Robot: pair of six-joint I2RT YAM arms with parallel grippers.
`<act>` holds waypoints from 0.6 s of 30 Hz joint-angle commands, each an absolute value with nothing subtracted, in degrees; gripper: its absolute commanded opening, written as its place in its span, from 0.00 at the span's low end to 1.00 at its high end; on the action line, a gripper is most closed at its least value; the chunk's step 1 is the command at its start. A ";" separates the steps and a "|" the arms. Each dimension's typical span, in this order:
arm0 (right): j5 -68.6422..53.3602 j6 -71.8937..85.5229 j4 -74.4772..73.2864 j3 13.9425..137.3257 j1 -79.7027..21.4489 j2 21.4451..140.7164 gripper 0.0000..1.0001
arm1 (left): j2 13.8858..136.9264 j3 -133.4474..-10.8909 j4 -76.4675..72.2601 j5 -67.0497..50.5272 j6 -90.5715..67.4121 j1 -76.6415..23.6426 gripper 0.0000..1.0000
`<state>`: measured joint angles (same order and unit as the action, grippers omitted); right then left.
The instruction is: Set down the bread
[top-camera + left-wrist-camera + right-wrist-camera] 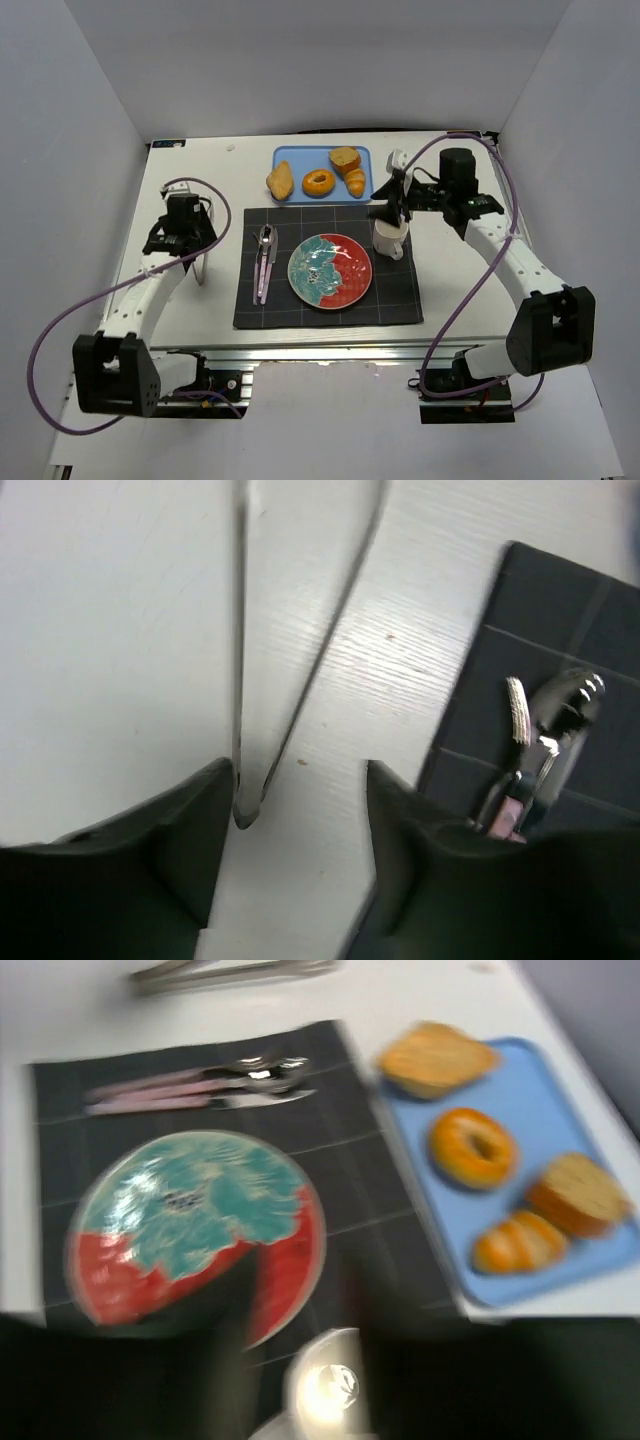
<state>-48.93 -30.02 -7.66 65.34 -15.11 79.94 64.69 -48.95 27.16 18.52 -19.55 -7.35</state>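
Note:
The bread is a small ridged golden roll lying at the right end of the blue tray. In the right wrist view the bread is at the near edge of the tray. My right gripper hangs over the rim of the white mug, right of the bread. That wrist view is blurred, with the mug between dark fingers, so its state is unclear. My left gripper is open low over the bare table, and the metal tongs have their joined end beside its left finger.
A bun, a doughnut and a bread slice share the tray. A red and teal plate and cutlery lie on the dark mat. The tongs lie left of the mat.

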 commanded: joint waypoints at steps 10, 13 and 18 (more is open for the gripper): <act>-61.35 -40.35 -18.37 58.62 -12.66 75.50 0.89 | 86.20 -51.68 23.65 14.94 -6.16 -1.41 0.91; -61.52 -39.64 -17.75 58.71 -12.39 75.76 0.89 | 90.16 -53.43 23.12 16.17 -5.02 -1.23 0.91; -61.87 -39.73 -18.28 59.32 -11.78 76.20 0.89 | 94.39 -54.23 18.82 12.42 -4.39 3.13 0.88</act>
